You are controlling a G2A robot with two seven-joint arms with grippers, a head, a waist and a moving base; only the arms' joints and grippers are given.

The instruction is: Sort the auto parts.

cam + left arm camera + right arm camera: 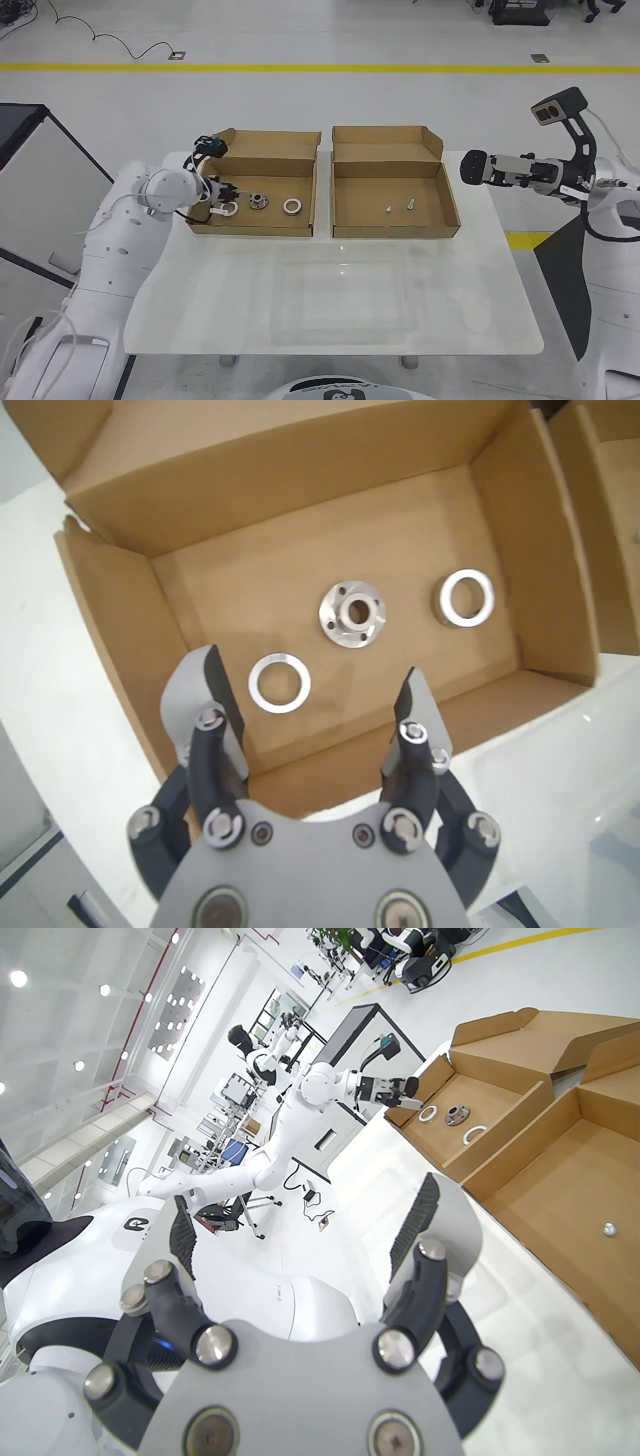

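Observation:
Two open cardboard boxes stand side by side on the white table. The left box (300, 150) holds a flat metal ring (279, 683), a flanged hub (353, 614) and a thicker ring (467, 597). My left gripper (312, 675) hangs open over the box's left end, just above the flat ring (229, 209), with nothing between its fingers. The right box (395, 225) holds two small metal bolts (398, 206). My right gripper (305, 1208) is open and empty, held off the table's right edge beside the right box (565, 1163).
A clear plastic tray (345, 300) lies on the table's (240, 310) front middle. A black-framed stand (40, 180) is left of the table. A yellow floor line (320, 68) runs behind.

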